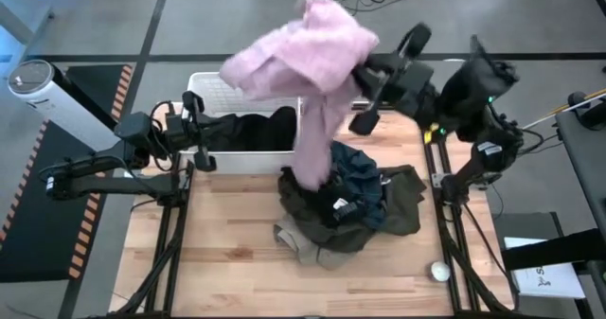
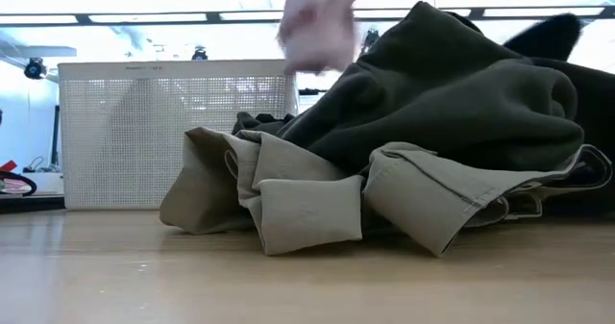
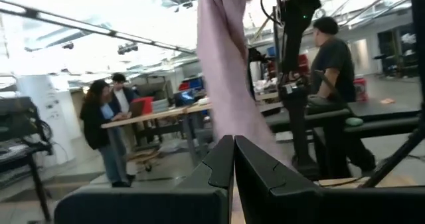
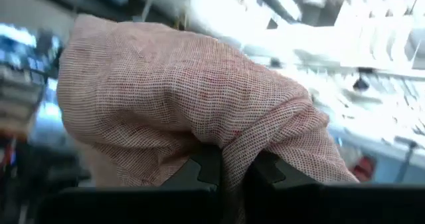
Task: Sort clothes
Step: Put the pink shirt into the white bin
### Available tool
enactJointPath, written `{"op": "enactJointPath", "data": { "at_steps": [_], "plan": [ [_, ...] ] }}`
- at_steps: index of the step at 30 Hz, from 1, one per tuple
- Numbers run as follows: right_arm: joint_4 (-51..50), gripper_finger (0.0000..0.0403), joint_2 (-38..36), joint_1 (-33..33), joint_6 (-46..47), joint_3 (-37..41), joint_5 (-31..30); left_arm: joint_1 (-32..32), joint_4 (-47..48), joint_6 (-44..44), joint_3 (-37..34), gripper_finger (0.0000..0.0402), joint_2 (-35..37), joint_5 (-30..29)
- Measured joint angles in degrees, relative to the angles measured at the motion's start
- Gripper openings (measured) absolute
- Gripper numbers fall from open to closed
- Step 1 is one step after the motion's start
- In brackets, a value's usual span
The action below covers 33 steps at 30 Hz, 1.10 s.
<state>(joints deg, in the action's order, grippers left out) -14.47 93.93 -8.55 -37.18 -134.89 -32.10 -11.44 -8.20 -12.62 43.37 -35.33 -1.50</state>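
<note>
Right pincer (image 4: 229, 167) raised, clamping pink garment (image 1: 308, 54)

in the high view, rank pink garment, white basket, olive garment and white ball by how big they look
1. Pink garment, though it hangs lifted toward the camera, so nearness inflates it.
2. White basket and olive garment look about alike; both are partly covered, so no ranking between them.
3. White ball, clearly smallest.
</note>
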Motion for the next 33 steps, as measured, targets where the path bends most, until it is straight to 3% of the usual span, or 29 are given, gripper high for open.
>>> {"op": "enactJointPath", "data": {
  "at_steps": [11, 19, 26, 33],
  "plan": [
    [21.39, 0.0009, 6.33, 11.66, 4.29, -0.11, 17.05, 0.0, -0.9, -0.37, 0.0, 0.0, -2.46, -0.61],
    [28.79, 0.0009, 12.08, 18.78, 18.59, -0.09, 23.48, 0.0, -3.79, -0.25, 0.0, 0.0, -2.76, -0.53],
    [37.41, 0.0009, 15.26, 24.23, 31.08, -0.09, 26.67, 0.03, -8.66, -0.05, 0.0, 0.0, -1.35, 8.45],
    [38.54, 0.0009, 17.66, 27.49, 41.62, -0.09, 30.26, -0.07, -3.83, -1.29, 0.0, 0.0, -1.74, 3.35]
  ]
}}
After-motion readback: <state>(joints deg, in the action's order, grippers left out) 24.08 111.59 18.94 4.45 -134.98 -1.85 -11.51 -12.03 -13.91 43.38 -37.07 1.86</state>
